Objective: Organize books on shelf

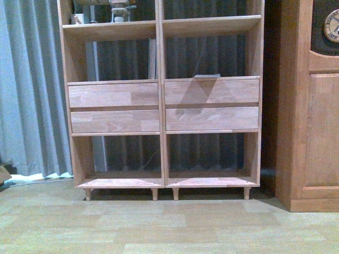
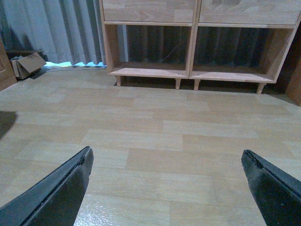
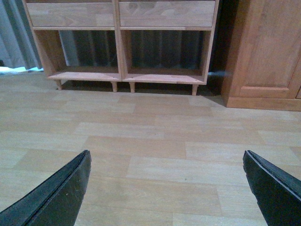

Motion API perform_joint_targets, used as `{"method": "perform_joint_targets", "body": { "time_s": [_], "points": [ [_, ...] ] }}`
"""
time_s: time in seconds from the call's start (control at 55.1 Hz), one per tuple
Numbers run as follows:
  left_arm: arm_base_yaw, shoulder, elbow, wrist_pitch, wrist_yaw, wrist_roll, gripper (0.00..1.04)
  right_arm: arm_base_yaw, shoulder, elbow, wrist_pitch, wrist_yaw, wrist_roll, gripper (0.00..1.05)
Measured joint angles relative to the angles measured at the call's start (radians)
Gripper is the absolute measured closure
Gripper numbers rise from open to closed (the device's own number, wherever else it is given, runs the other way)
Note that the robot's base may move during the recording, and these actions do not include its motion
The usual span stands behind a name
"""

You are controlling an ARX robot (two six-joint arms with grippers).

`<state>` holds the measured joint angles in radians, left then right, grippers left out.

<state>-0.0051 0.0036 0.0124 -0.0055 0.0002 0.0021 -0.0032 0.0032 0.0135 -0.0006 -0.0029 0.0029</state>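
**Ready posture: both grippers empty, facing shelf**

Left gripper point(image 2: 165, 153) and right gripper point(image 3: 166, 153) hang over the floor point(image 2: 155, 127) in front of the shelf point(image 1: 160, 100). Both have their jaws spread wide and hold nothing, likely a ready stance for a first grasp. No books are identifiable. A thin grey item point(image 1: 206, 76) lies flat atop the shelf's right drawers; whether it is a book cannot be told.

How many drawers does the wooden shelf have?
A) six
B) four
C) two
B: the shelf shows four drawer fronts, two stacked on each side of its middle post.
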Motion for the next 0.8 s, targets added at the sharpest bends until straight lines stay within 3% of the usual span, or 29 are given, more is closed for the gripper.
{"method": "perform_joint_targets", "body": {
  "time_s": [0.798],
  "points": [
    [0.0,0.0,0.0,0.0,0.0,0.0,0.07,0.0,0.0,0.0,0.0,0.0,0.0,0.07]
  ]
}}
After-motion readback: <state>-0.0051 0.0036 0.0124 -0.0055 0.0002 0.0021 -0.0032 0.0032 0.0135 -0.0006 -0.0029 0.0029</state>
